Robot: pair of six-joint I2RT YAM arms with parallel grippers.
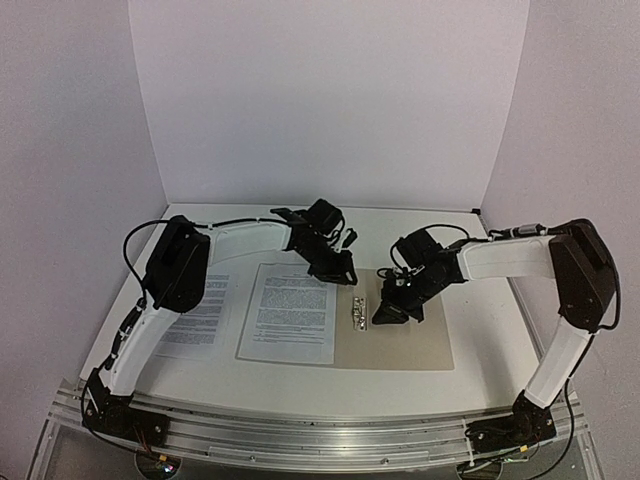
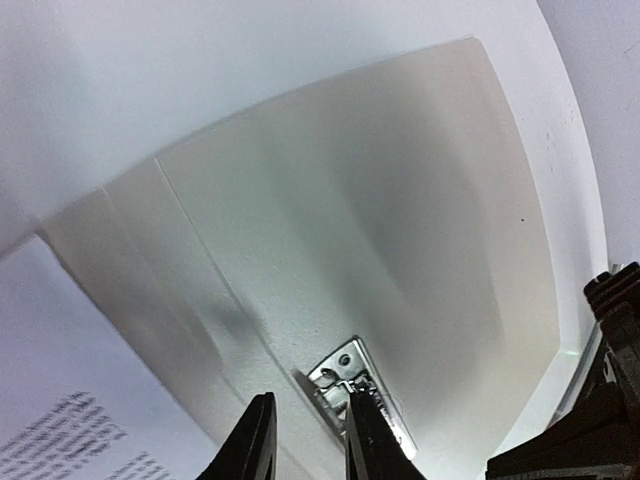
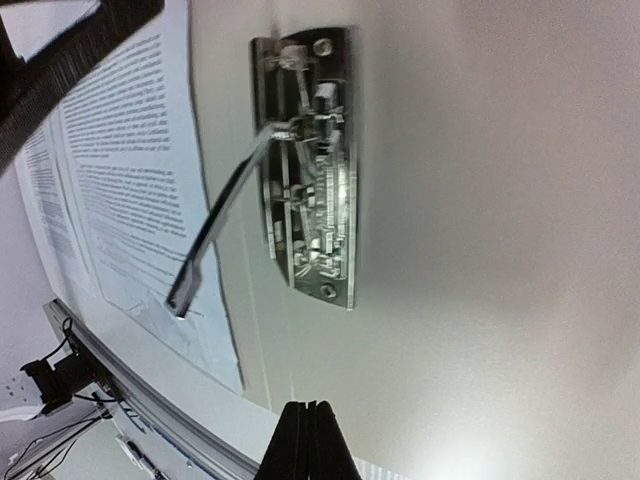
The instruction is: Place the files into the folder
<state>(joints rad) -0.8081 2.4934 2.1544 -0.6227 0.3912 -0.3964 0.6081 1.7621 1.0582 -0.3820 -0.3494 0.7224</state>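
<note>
The beige folder (image 1: 410, 340) lies open and flat. One printed sheet (image 1: 290, 312) rests on its left cover. The second sheet (image 1: 195, 318) lies on the table to the left, partly under the left arm. The metal clip (image 1: 358, 308) sits at the spine, its lever (image 3: 215, 235) raised. My left gripper (image 1: 340, 270) is open above the clip's far end; in the left wrist view (image 2: 310, 450) one finger (image 2: 372, 440) stands just in front of the clip (image 2: 345, 365). My right gripper (image 1: 390, 312) is shut and empty (image 3: 308, 445), over the right cover (image 3: 480, 250) near the clip (image 3: 312, 165).
White walls enclose the table on three sides. A metal rail (image 1: 320, 430) runs along the near edge. The right gripper's black body (image 2: 600, 400) shows close to the left gripper. The sheet on the left cover also shows in both wrist views (image 3: 120, 170) (image 2: 60, 420).
</note>
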